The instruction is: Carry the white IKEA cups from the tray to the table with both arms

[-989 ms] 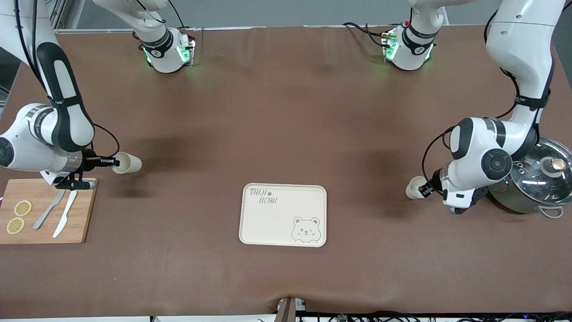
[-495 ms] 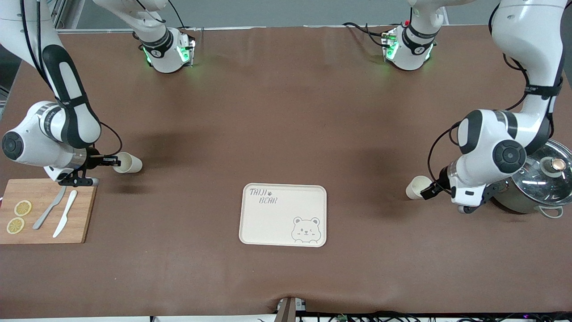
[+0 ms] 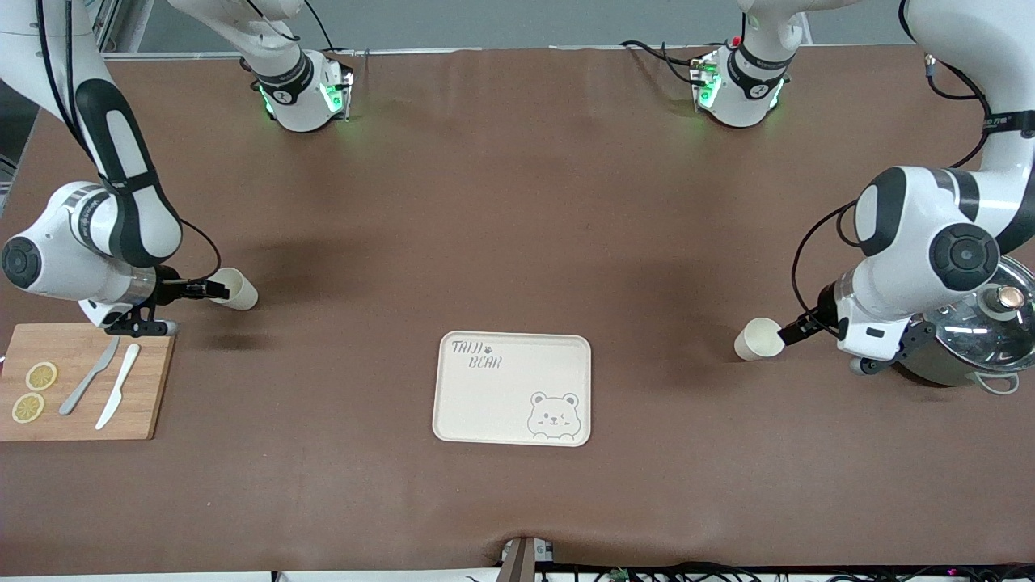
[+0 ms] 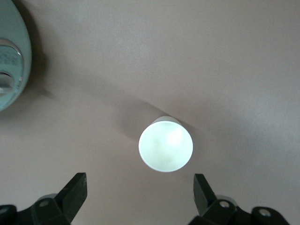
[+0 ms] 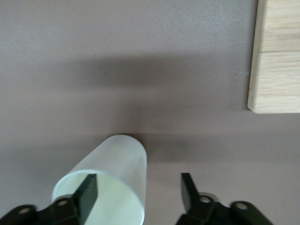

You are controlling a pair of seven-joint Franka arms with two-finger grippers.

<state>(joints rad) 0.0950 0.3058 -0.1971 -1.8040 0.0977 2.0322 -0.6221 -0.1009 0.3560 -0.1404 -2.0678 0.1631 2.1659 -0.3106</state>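
Observation:
One white cup stands upright on the brown table near the left arm's end, beside the pot. My left gripper is open well above it. In the left wrist view the cup stands clear of the spread jaws of that gripper. The other white cup stands near the right arm's end. My right gripper is open at its rim. In the right wrist view one finger overlaps the mouth of the cup; the gripper is wide open.
A cream bear-printed tray lies at mid-table, nearer the front camera than both cups. A wooden board with lemon slices, a knife and a spreader lies beside the right gripper, and shows in the right wrist view. A steel pot with glass lid stands under the left arm.
My left gripper has drawn up from its cup, leaving the cup standing. The right arm has shifted slightly; its cup has barely moved.

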